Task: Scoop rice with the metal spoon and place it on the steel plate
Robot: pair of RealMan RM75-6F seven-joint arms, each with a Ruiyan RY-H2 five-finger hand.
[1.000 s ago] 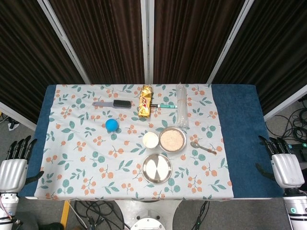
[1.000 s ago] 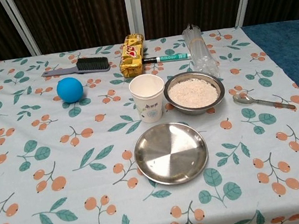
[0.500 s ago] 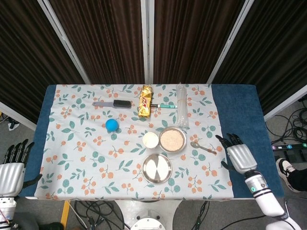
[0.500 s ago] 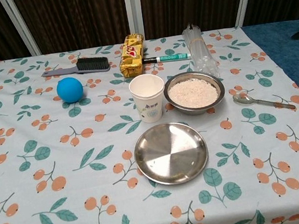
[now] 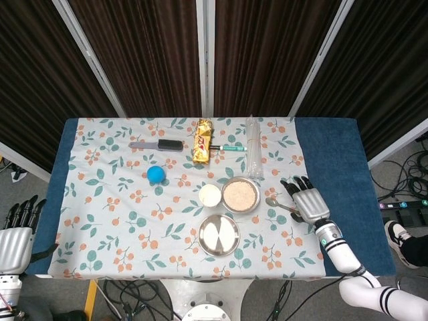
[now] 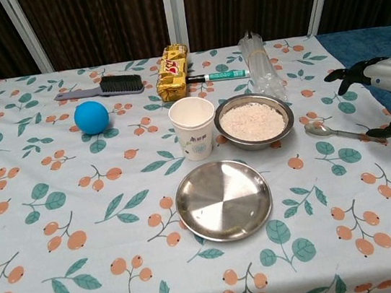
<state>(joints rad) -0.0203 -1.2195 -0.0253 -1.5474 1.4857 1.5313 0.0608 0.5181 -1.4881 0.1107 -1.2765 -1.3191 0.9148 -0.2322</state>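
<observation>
Right hand hovers at the right of the frame, fingers spread and holding nothing, above the handle end of the metal spoon, which lies right of the rice bowl; the steel plate sits lower centre; left hand spread at lower left

A small metal spoon lies flat beside a round steel bowl of white rice. The round, shiny steel plate sits empty just in front.
</observation>
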